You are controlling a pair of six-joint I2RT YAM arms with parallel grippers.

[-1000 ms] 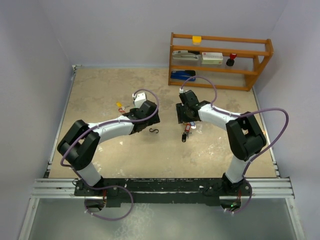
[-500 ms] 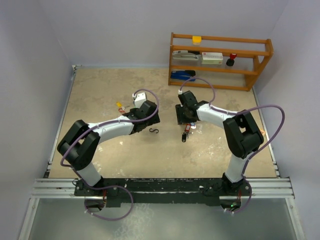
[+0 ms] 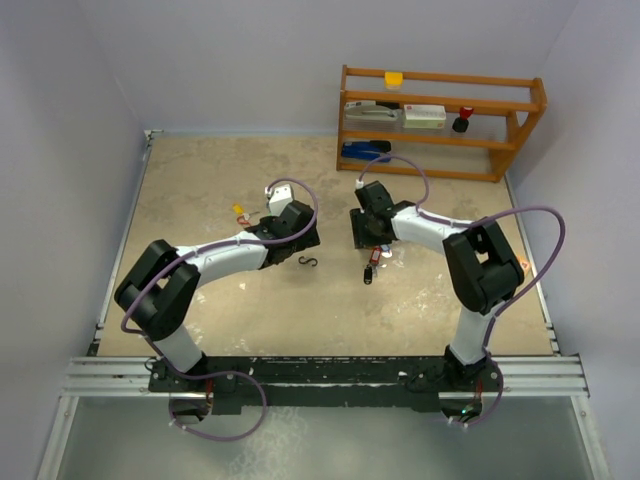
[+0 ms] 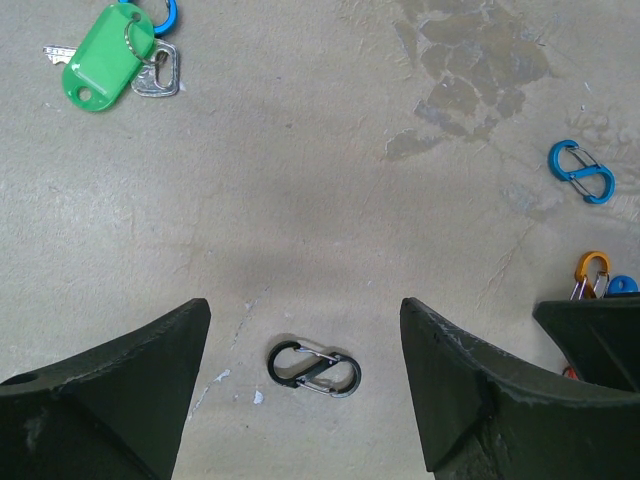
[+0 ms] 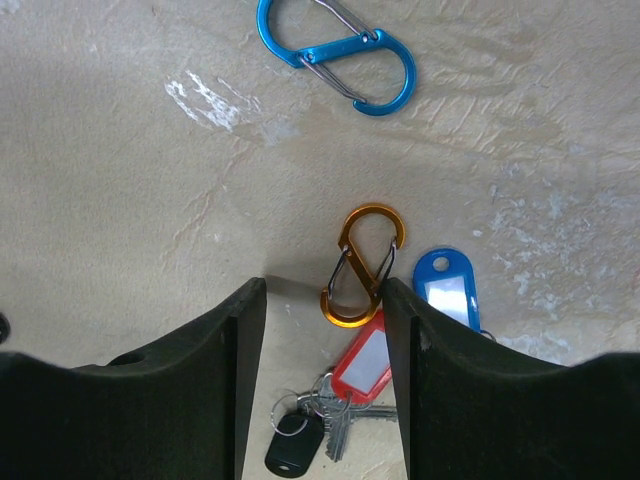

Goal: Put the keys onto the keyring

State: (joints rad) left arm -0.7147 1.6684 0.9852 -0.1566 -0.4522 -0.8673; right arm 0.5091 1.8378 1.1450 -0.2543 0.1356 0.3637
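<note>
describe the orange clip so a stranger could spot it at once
Find the wooden shelf at the far right; the right gripper hovers in front of it. Under that gripper lies the orange clip: S-shaped and tagless, unlike the tagged keys beside it.

Robot lab test cell: left arm (image 3: 210, 258) and right arm (image 3: 435, 232) bolted to an aluminium rail (image 3: 560, 375), plain lilac walls (image 3: 230, 60).

The beige tabletop (image 3: 200, 180) bears a wooden rack (image 3: 440, 120), green-tagged key (image 4: 110, 62), key bunch (image 5: 360, 365), black S-clip (image 4: 313, 369), blue S-clip (image 5: 337, 53), orange S-clip (image 5: 362, 264).
</note>
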